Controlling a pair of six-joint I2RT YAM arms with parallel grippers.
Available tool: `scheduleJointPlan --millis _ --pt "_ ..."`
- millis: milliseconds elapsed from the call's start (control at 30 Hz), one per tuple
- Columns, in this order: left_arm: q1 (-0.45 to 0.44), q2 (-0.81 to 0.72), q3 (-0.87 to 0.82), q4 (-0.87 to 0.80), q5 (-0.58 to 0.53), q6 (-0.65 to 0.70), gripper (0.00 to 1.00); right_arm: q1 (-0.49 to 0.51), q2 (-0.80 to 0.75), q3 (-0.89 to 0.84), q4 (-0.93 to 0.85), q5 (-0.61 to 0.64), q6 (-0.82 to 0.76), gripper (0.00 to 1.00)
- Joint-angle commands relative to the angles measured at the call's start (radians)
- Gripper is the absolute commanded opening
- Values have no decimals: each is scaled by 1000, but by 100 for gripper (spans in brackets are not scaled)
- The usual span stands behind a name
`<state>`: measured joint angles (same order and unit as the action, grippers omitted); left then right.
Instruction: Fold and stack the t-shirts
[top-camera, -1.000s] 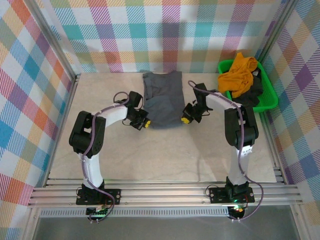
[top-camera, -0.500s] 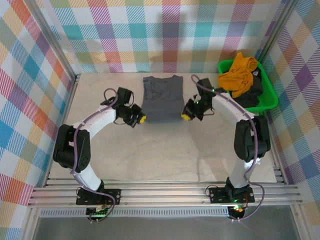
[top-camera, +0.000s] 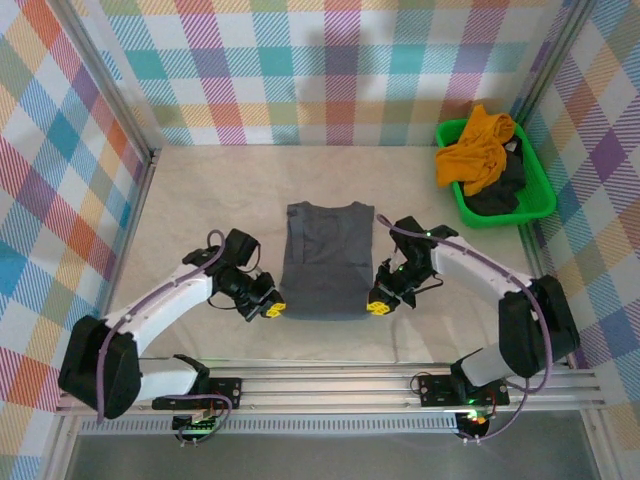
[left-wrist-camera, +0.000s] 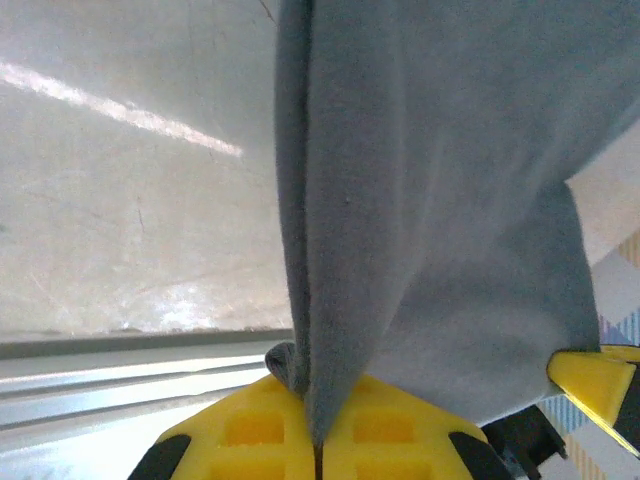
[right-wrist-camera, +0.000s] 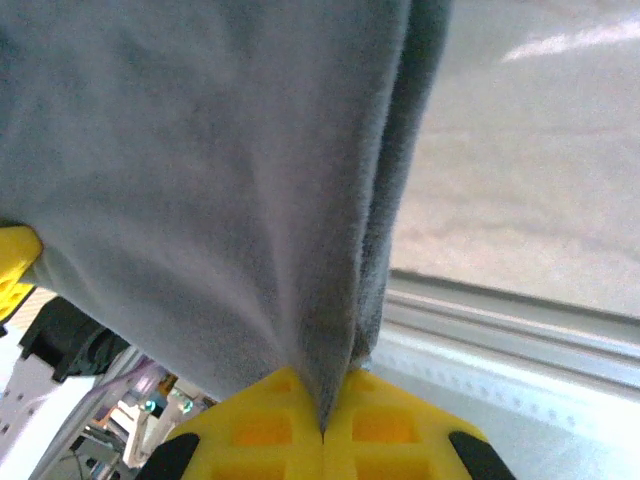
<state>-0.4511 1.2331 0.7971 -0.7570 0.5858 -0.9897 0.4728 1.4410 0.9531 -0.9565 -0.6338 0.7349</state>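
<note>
Both arms are raised a little at the near end of the slate-grey tee (top-camera: 325, 262), which lies in the middle of the surface (top-camera: 200, 200), collar end pointing away from the arm bases. It looks already narrowed into a long rectangle, sides turned in, fairly smooth with a few soft creases. The left fingers (top-camera: 272, 310) are clamped on the near left corner of the hem, and up close the yellow pads (left-wrist-camera: 260, 430) are pressed together with a ridge of grey cloth pinched between them. The right fingers (top-camera: 378, 306) match it at the near right corner, pads (right-wrist-camera: 260, 430) closed tight on a bunched edge. So I'd call this the crosswise fold, just getting started. The next move, I reckon, needs both arms to move together and carry the hem up and over toward the collar at an even pace, or the rectangle skews. Over in the green basket (top-camera: 540, 195) at the far right, the mustard-orange tee (top-camera: 478, 145) sits crumpled on top of the dark charcoal tee (top-camera: 500, 190), both waiting unfolded.
</note>
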Motion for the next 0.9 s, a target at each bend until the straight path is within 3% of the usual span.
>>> scheduleJointPlan --millis 0,167,367,500,667,700,767,800,867 --pt "-4 -37 70 -76 -8 -4 0 -5 -45 53 -95 -26 41 0" --pt "4 11 225 -79 -74 -40 0 -45 -30 210 -137 11 110 0" --pt "55 174 440 -45 -119 -82 0 -123 125 477 -188 13 136 0" --pt "99 394 658 -45 -147 -83 0 -179 290 631 -107 40 179 0" --pt "159 734 979 -57 -204 -61 0 -230 604 897 -34 76 214 2" --pt "169 804 1047 -69 -217 -62 7 -242 680 969 -27 75 212 13" --pt "186 927 1158 -49 -195 -69 38 -257 809 1139 -61 121 190 37" --pt "192 985 1222 -52 -184 -72 52 -262 874 1236 -92 138 170 45" --pt "195 1064 1356 -116 -193 -58 64 -264 961 1421 -148 169 127 52"
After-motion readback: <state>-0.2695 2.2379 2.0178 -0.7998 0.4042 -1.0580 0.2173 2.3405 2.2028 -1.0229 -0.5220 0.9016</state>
